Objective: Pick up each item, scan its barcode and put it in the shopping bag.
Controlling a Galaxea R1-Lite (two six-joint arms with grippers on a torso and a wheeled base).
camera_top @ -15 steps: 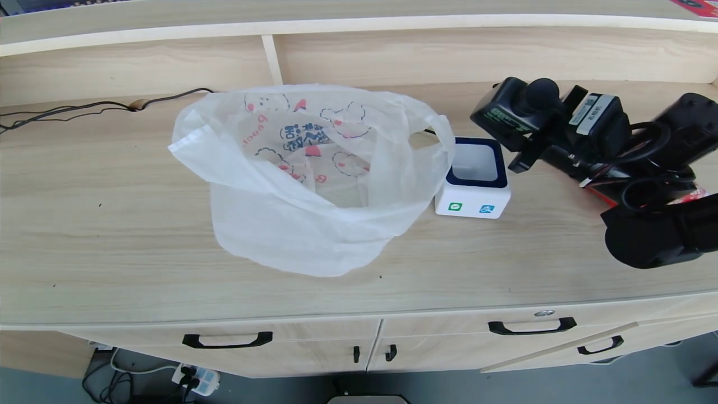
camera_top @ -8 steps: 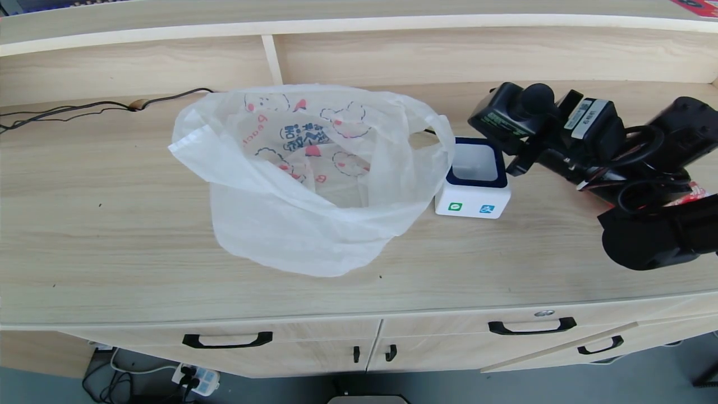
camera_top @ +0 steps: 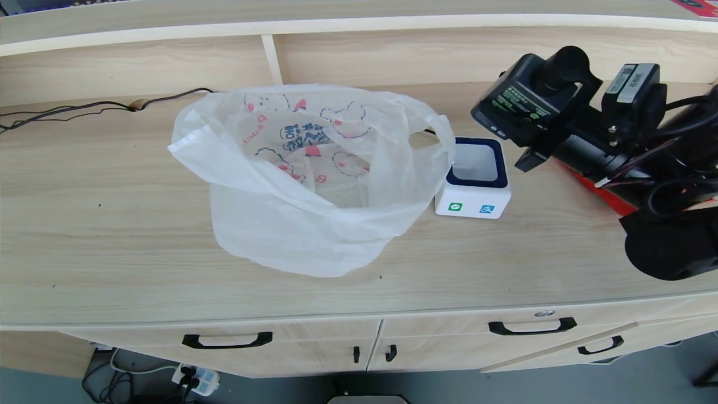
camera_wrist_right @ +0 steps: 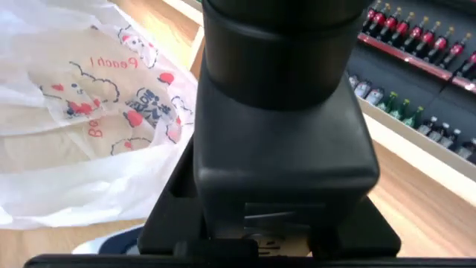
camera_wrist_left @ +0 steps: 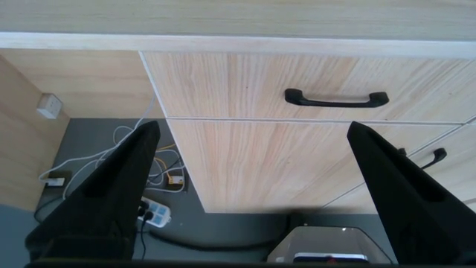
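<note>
A translucent white shopping bag [camera_top: 314, 174] with cartoon print stands open on the wooden counter [camera_top: 112, 235]. Right beside it sits a white scanner [camera_top: 474, 185] with a dark blue rim, its window facing up. My right gripper [camera_top: 541, 132] is shut on a black bottle-like item [camera_top: 519, 104] with a round cap, holding it in the air above and just right of the scanner. The right wrist view shows the black item [camera_wrist_right: 282, 149] up close, with the bag [camera_wrist_right: 74, 134] beyond it. My left gripper [camera_wrist_left: 253, 130] hangs open at the counter's front edge, facing the drawers.
A red packet [camera_top: 603, 196] lies on the counter under my right arm. A raised wooden shelf [camera_top: 392, 53] runs along the back. Black cables [camera_top: 84, 109] trail at the back left. Drawers with black handles [camera_wrist_left: 335, 98] front the counter.
My right arm has lifted the black item higher and slightly right, tilting its cap upward. The bag and scanner have not moved.
</note>
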